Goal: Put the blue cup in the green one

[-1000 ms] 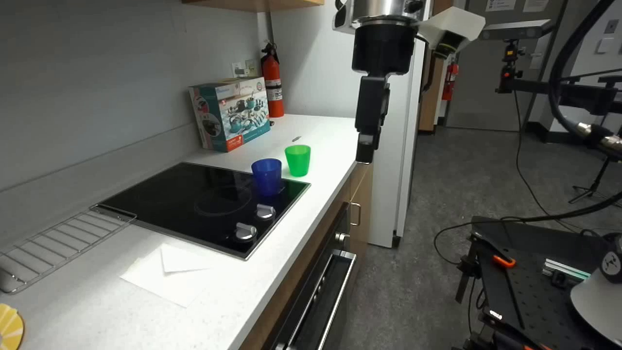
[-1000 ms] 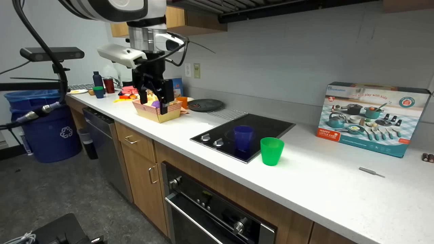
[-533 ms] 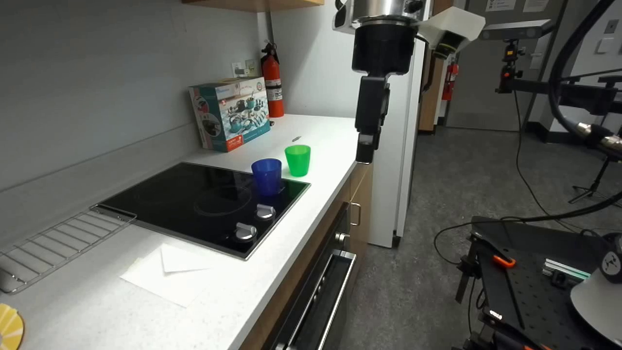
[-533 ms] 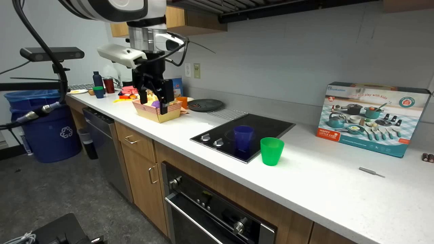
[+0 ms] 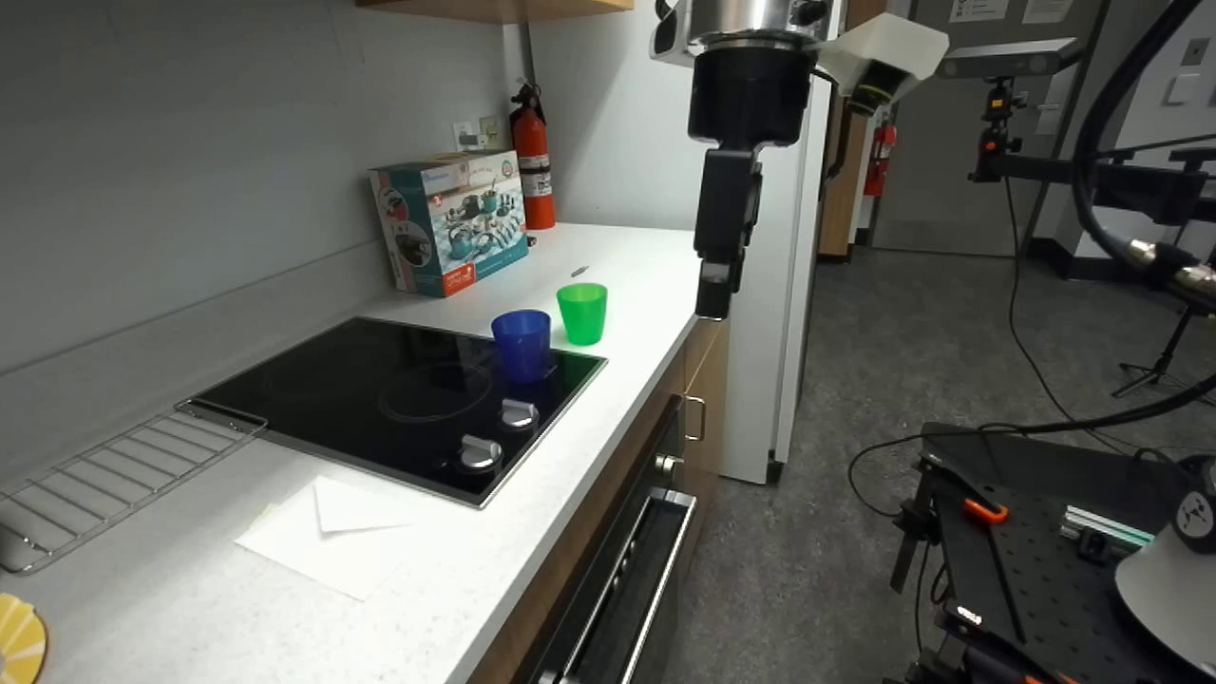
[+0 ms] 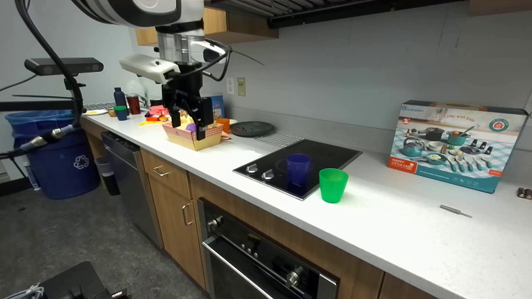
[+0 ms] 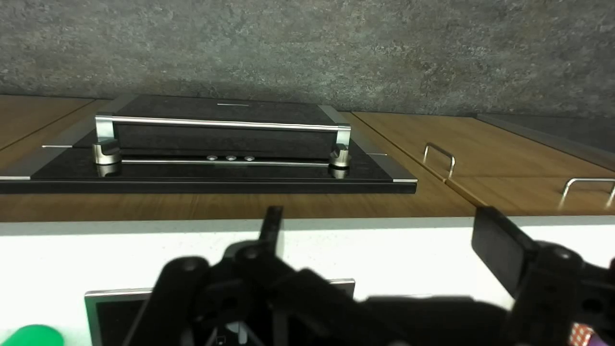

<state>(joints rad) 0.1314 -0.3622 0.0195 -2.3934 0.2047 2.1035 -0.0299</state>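
The blue cup (image 5: 522, 347) stands upright on the right front part of the black cooktop; it also shows in an exterior view (image 6: 298, 168). The green cup (image 5: 582, 313) stands upright on the white counter just beside the cooktop, close to the blue cup (image 6: 298, 168); the green cup shows too in an exterior view (image 6: 333, 185). Only part of the green cup (image 7: 34, 335) shows at the wrist view's lower left corner; the blue cup is not visible there. My gripper (image 6: 188, 129) is open with nothing between its fingers (image 7: 382, 230), high above the counter and apart from both cups.
The cooktop (image 6: 328, 153) has two knobs at its front. A printed toy box (image 6: 453, 153) stands near the wall. A filled basket (image 6: 203, 140), a dark pan (image 6: 251, 128) and a wire rack (image 5: 123, 484) lie along the counter. A hood (image 6: 353, 12) hangs above.
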